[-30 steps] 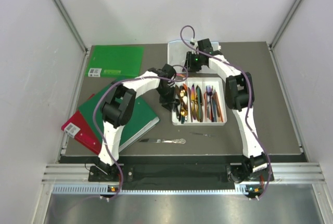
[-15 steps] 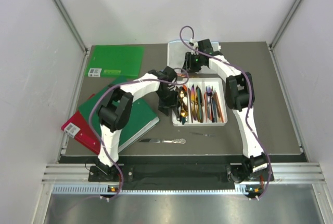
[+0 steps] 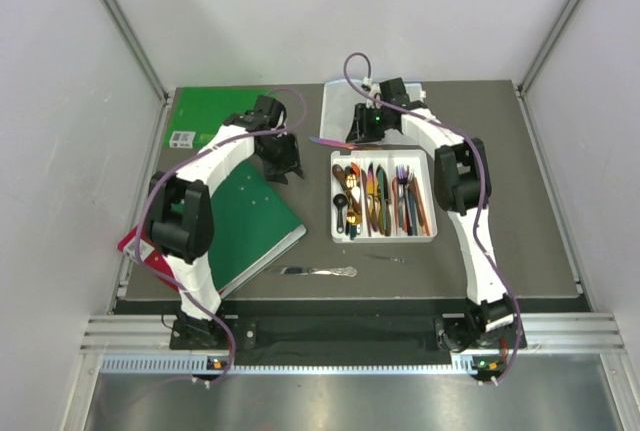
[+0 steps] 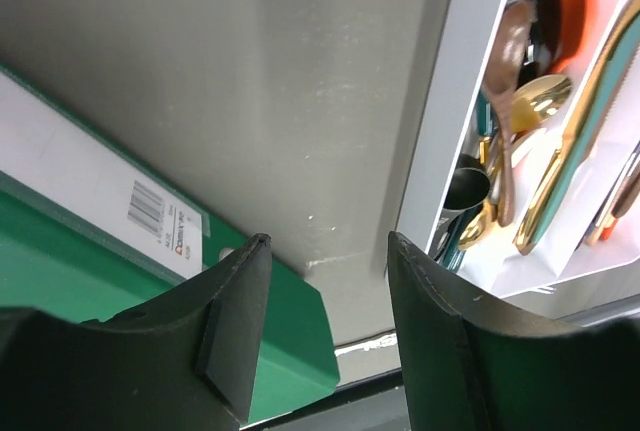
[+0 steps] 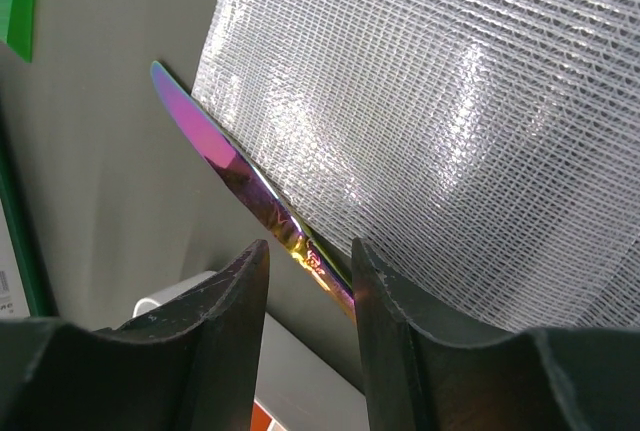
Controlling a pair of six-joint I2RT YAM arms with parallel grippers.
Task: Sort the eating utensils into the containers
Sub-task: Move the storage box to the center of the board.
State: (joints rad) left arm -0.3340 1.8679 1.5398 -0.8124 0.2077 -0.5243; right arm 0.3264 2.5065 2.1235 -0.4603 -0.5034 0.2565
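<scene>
Iridescent knife (image 5: 235, 166) sits betw. R gripper (image 5: 309, 256) fingers, along edge of mesh sheet (image 5: 450, 101); gap narrow, can't tell if clamped. Most other utensils (image 3: 372, 196) in white tray (image 3: 383, 239). L gripper (image 4: 327, 251) wide, empty, over counter (image 4: 300, 101) by green book (image 4: 60, 281); barcode label (image 4: 150, 216) print unreadable.

Top camera: high at 6 o'clock, faces down over whole worktop (image 3: 530, 211). Wrist cameras: close, downward; left shares tray (image 4: 440, 101).
</scene>
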